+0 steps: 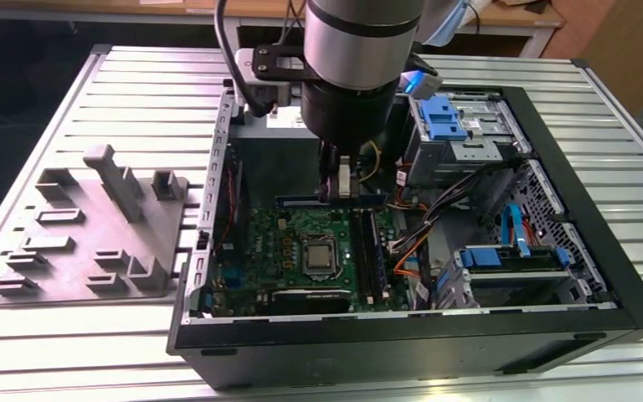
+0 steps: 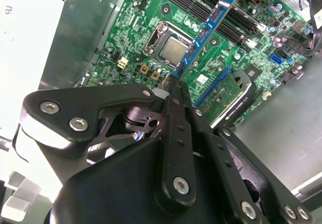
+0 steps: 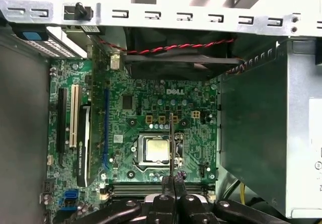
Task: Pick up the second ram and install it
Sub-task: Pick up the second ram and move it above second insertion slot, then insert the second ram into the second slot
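Right up against the lens in the second wrist view, the gripper [image 2: 175,82] is clamping its fingers tight on the second ram [image 2: 206,32], pinching the blue stick by one long edge, I'm guessing so the other edge is staying free to go into a socket. The stick is hanging in the air over the motherboard [image 2: 143,27], close to the CPU [image 2: 173,50], and isn't sitting in anything yet. In the first wrist view it's showing edge-on as a thin line crossing past the CPU, and it's looking crosswise to the long black RAM slots [image 3: 151,188], so to me it isn't lined up for seating. In the exterior view the arm is reaching straight down into the open PC case [image 1: 411,343], which makes sense with the board lying flat at the bottom. The grey tray [image 1: 87,243] is sitting on the slatted table [image 1: 131,92] just beside the case, at the exterior view's left
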Tool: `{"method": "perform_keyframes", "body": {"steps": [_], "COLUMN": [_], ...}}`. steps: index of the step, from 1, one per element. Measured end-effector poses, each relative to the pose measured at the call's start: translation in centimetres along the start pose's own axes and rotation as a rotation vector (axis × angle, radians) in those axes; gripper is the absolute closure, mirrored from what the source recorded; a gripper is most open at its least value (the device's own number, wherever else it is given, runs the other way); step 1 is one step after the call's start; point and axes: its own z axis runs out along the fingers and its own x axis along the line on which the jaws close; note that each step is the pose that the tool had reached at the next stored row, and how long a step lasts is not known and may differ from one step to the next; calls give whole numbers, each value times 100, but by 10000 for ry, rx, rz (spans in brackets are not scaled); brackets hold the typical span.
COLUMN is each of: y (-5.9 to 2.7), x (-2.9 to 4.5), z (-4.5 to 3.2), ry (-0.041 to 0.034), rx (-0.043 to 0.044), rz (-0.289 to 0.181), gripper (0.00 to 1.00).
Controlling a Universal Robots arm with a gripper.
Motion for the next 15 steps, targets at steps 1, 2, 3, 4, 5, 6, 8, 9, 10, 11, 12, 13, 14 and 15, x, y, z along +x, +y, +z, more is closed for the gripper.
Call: {"method": "perform_keyframes", "body": {"steps": [1, 2, 3, 4, 5, 6, 8, 9, 10, 11, 12, 13, 14, 15], "y": [0, 0, 0, 0, 0, 0, 0, 0, 0, 0, 0, 0, 0, -1], "x": [0, 0, 0, 1, 1, 1, 1, 1, 1, 1, 1, 1, 1, 1], "z": [3, 3, 7, 10, 10, 10, 11, 11, 11, 11, 11, 12, 12, 12], "ry": [1, 2, 0, 1, 1, 0, 0, 1, 1, 1, 1, 1, 0, 0], "rx": [-1, -1, 0, 0, 0, 0, 0, 0, 0, 0, 0, 0, 0, 1], "rz": [0, 0, 0, -1, 0, 0, 0, 0, 0, 0, 0, 0, 0, 24], "gripper": [92, 92, 92, 92, 92, 92, 92, 92, 92, 92, 92, 92, 92, 92]}}
